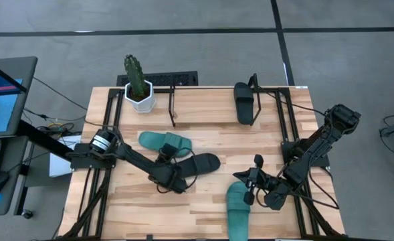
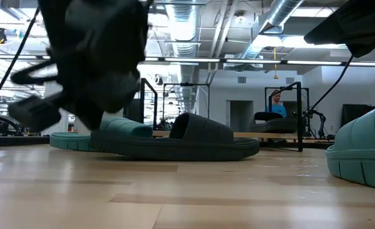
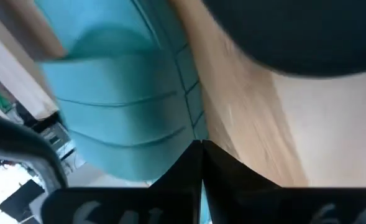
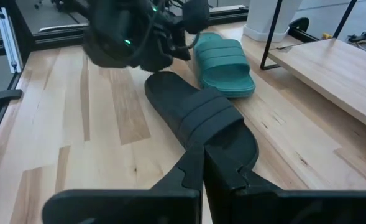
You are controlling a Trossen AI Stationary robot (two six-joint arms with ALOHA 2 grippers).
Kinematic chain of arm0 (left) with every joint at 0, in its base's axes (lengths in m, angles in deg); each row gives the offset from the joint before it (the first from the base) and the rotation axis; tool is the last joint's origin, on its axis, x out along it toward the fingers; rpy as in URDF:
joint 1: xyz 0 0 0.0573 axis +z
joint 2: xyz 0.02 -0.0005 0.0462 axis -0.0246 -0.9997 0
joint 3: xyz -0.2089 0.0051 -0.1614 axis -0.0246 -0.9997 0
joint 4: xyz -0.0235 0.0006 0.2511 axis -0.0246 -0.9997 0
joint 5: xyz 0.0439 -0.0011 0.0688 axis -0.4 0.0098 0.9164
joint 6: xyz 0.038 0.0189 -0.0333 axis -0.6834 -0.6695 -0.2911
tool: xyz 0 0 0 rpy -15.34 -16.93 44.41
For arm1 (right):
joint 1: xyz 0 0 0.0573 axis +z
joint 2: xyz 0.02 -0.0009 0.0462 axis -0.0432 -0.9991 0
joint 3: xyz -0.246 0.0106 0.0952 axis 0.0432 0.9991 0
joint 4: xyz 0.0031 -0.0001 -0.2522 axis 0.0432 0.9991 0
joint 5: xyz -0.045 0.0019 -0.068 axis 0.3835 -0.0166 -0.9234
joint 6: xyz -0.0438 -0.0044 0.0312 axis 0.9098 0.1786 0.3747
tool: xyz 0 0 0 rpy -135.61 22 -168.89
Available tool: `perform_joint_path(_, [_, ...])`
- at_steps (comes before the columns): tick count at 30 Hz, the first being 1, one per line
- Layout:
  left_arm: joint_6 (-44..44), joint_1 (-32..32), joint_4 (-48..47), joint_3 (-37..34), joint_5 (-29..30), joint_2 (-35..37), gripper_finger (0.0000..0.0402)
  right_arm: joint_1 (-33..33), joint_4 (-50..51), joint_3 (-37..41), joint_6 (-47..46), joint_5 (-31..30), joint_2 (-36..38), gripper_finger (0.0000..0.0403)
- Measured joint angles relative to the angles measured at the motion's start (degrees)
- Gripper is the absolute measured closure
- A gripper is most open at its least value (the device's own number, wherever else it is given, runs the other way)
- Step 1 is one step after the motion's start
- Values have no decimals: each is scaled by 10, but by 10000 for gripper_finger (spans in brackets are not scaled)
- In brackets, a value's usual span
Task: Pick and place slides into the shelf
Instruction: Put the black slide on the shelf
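Note:
One black slide point(image 1: 198, 164) lies flat on its sole mid-table, with a teal slide point(image 1: 164, 142) just behind it toward the far left. A second teal slide point(image 1: 238, 204) lies near the table's near edge. The other black slide point(image 1: 245, 104) sits on the shelf point(image 1: 172, 106) beside its right end bracket. My left gripper point(image 1: 174, 179) is shut and hovers at the left end of the mid-table black slide point(image 3: 307, 31), next to the teal slide point(image 3: 120, 106). My right gripper point(image 1: 253, 182) is shut above the far end of the near teal slide, pointing at the black slide point(image 4: 201, 115).
A potted cactus point(image 1: 139, 86) stands at the shelf's left end. Black mounting rails point(image 1: 96, 187) run along both table sides. Bare wood lies in the near left part of the table point(image 1: 136, 214). A person point(image 2: 276, 105) sits far back in the room.

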Motion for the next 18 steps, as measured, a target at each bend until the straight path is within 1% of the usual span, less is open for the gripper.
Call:
perform_joint_path(2, [0, 8, 15, -28, -5, 0, 401, 0, 0, 0, -2, 0, 0, 403])
perform_joint_path(5, [-12, 18, 72, -62, -29, 0, 401, 0, 0, 0, -4, 0, 0, 403])
perform_joint_path(8, [-27, 19, 107, -75, -46, 1, 401, 0, 0, 0, -4, 0, 0, 403])
perform_joint_path(13, [-35, 8, 130, -64, -49, 2, 401, -1, 0, 0, -4, 0, 0, 403])
perform_joint_path(18, [-39, -3, 163, -37, -76, 2, 401, -1, 0, 0, -4, 0, 0, 403])
